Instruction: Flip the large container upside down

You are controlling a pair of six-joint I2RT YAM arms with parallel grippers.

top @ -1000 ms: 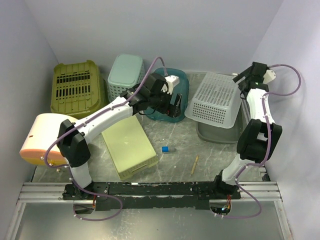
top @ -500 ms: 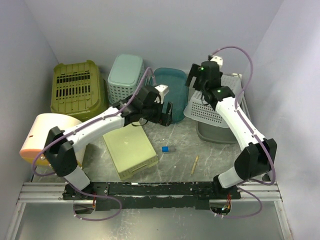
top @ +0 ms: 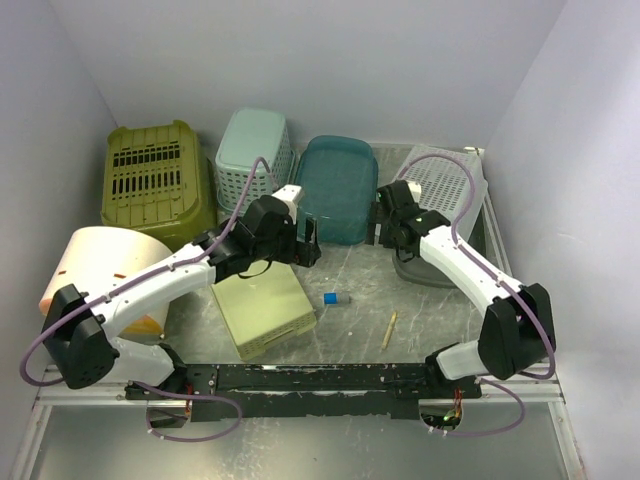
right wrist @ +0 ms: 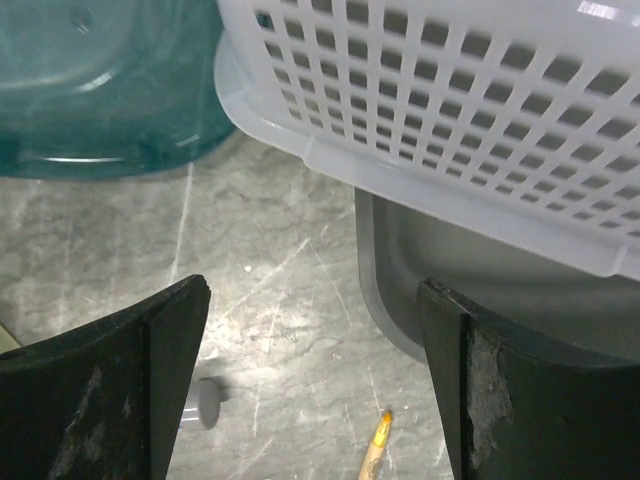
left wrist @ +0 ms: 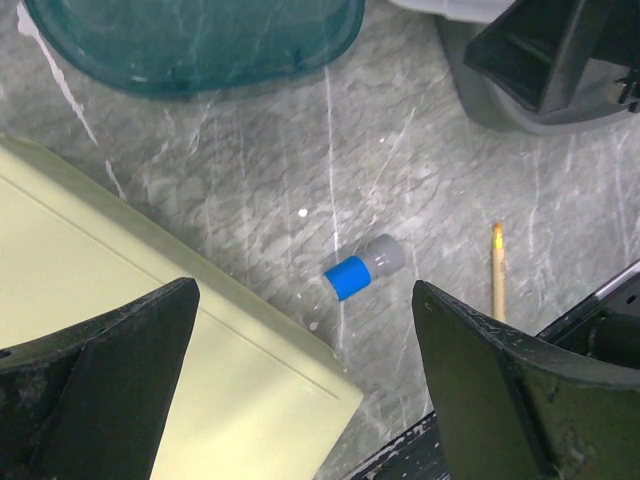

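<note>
from above, the large teal container (top: 338, 188) sits at the middle of the worktop's (top: 357, 275) back edge. it seems to be bottom-up, though its glossy top makes that hard to swear to. the left gripper (top: 308, 245) and right gripper (top: 383, 228) hang just in front of it, fingers spread wide, holding nothing. a blue speck overhead proves in the left wrist view to be a grey-capped vial (left wrist: 363, 267) near a yellow stick (left wrist: 497, 272). the right wrist view shows the white lattice basket (right wrist: 450, 120) overhanging a grey tub (right wrist: 440, 290).
</note>
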